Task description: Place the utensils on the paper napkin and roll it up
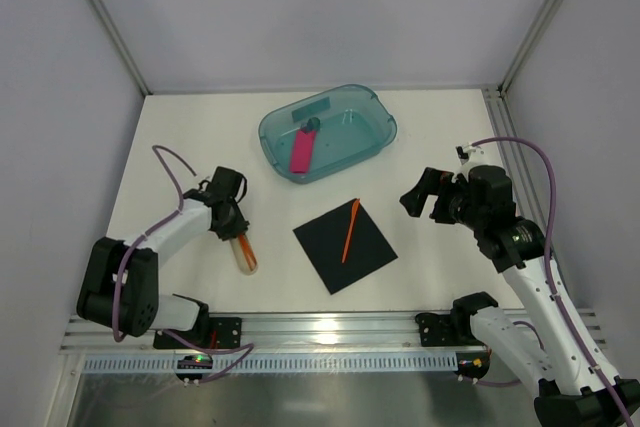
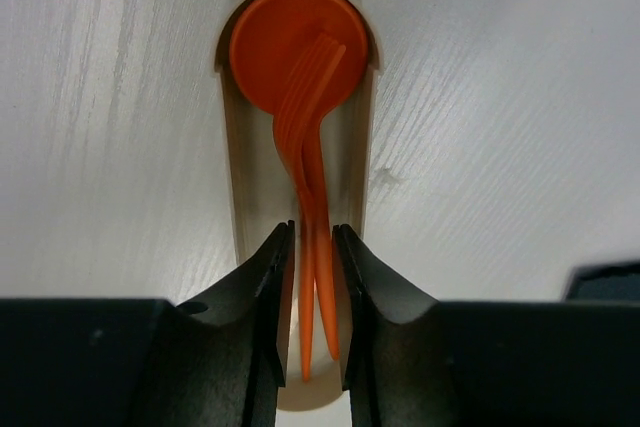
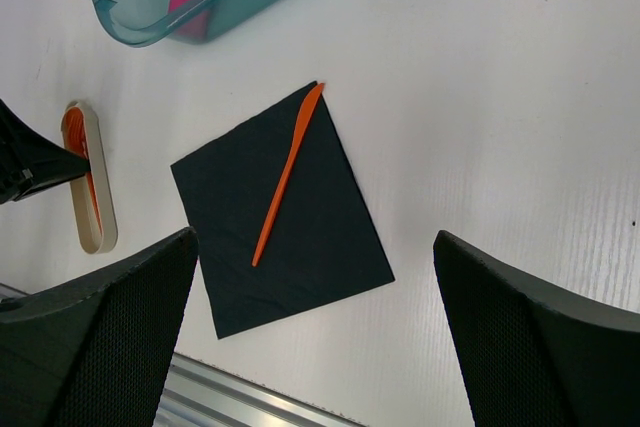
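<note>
The black paper napkin [image 1: 345, 247] lies flat near the table's front middle, also in the right wrist view [image 3: 300, 237]. One slim orange utensil [image 1: 350, 230] lies diagonally on it [image 3: 285, 177]. Two more orange utensils [image 2: 305, 137] [image 1: 243, 250] lie inside a pale beige tube [image 2: 240, 197], left of the napkin. My left gripper [image 2: 313, 237] reaches into the tube, jaws closing on the two thin handles; it shows in the top view [image 1: 232, 225]. My right gripper [image 1: 425, 197] is wide open and empty, held above the table to the right of the napkin [image 3: 315, 237].
A teal translucent tub [image 1: 380, 112] stands behind the napkin with a pink flat bar [image 1: 302, 152] inside; its corner shows in the right wrist view [image 3: 150, 32]. A metal rail [image 1: 330, 327] runs along the table's near edge.
</note>
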`<action>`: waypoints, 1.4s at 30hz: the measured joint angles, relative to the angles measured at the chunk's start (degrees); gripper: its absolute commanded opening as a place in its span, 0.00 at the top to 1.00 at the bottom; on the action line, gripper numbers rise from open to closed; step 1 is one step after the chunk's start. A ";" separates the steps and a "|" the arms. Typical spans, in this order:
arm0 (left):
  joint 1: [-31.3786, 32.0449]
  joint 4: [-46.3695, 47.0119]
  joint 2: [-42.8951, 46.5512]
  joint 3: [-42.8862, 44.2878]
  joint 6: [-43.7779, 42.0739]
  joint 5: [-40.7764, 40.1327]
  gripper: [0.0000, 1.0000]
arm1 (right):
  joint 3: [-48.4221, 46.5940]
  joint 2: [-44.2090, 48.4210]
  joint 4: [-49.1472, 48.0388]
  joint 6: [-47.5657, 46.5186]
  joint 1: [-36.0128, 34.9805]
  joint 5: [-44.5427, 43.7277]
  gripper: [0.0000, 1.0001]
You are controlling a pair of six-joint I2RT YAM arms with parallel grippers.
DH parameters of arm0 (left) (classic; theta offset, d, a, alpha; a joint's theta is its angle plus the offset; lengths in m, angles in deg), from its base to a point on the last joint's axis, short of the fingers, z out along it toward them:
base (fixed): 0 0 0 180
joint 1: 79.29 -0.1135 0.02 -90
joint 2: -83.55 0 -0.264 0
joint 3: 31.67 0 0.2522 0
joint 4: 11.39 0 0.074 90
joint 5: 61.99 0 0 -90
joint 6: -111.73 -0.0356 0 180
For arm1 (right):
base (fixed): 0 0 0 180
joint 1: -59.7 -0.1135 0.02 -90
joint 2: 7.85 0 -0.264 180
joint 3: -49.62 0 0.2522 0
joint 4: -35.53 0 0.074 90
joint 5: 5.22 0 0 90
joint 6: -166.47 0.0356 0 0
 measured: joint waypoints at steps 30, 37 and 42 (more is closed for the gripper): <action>-0.02 -2.78 1.75 0.37 0.22 -1.09 1.00 | 0.39 -0.02 -0.02 0.31 0.00 0.85 0.00; 0.33 -6.62 4.59 4.07 0.07 -1.97 1.00 | 0.42 -1.49 -0.09 0.26 0.00 0.83 0.00; 7.69 -8.98 5.01 12.41 -1.62 -1.36 1.00 | 0.42 -2.32 -0.13 0.26 0.00 0.83 0.00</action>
